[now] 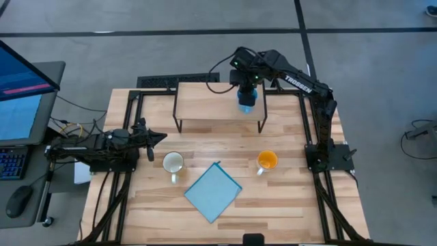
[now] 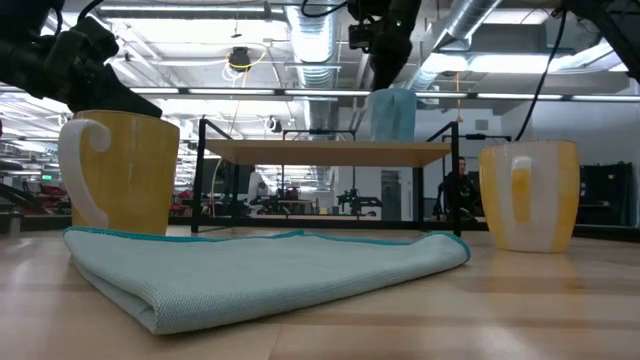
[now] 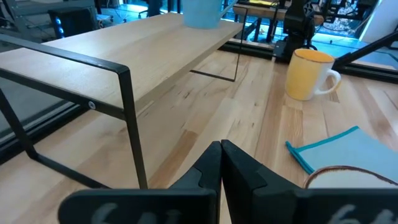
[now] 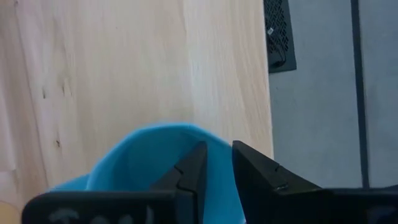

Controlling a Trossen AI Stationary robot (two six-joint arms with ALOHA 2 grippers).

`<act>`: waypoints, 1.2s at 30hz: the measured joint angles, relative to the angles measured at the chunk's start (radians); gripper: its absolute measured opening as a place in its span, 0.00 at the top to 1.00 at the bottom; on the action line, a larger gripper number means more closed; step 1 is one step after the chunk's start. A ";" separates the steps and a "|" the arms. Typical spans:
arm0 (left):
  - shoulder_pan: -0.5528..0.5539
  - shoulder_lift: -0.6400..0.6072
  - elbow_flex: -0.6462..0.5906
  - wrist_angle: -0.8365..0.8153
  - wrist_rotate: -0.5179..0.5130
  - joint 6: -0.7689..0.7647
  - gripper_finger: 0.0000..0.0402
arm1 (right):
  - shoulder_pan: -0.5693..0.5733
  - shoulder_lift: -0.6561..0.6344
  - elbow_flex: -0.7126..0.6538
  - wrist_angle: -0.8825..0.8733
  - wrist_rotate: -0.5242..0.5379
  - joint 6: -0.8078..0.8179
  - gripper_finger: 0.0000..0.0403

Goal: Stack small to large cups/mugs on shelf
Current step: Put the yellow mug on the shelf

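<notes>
Fingers of the right gripper (image 4: 214, 165) are part open astride the rim of the light blue mug (image 1: 246, 98), which stands on the shelf (image 1: 205, 102) near its right end; the right arm reaches over from the table's (image 1: 287, 205) right side, wrist pointing down. The left gripper (image 1: 158, 137) waits raised at the table's left edge, fingers pressed together. 3 mugs show: 1 blue, 1 orange mug (image 1: 267, 160), 1 cream mug (image 1: 173, 163). 1 blue cloth (image 1: 213, 192) lies between the 2 on the table.

Light blue mug (image 4: 155, 158): lower body cut by right wrist frame edge, rim partly behind right tool (image 4: 217, 163). Cream mug (image 3: 348, 177): only rim arc showing in left wrist view. Background people in low view too small to tell.
</notes>
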 joint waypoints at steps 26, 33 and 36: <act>0.000 0.000 0.000 0.009 -0.002 0.040 1.00 | 0.066 -0.102 0.167 -0.170 -0.016 0.250 0.76; 0.000 0.000 0.000 0.069 -0.011 0.121 1.00 | 0.212 -0.198 0.167 -0.171 -0.117 0.521 0.76; 0.000 0.000 0.000 0.070 -0.011 0.135 1.00 | 0.270 -0.228 0.166 -0.171 -0.101 0.686 0.76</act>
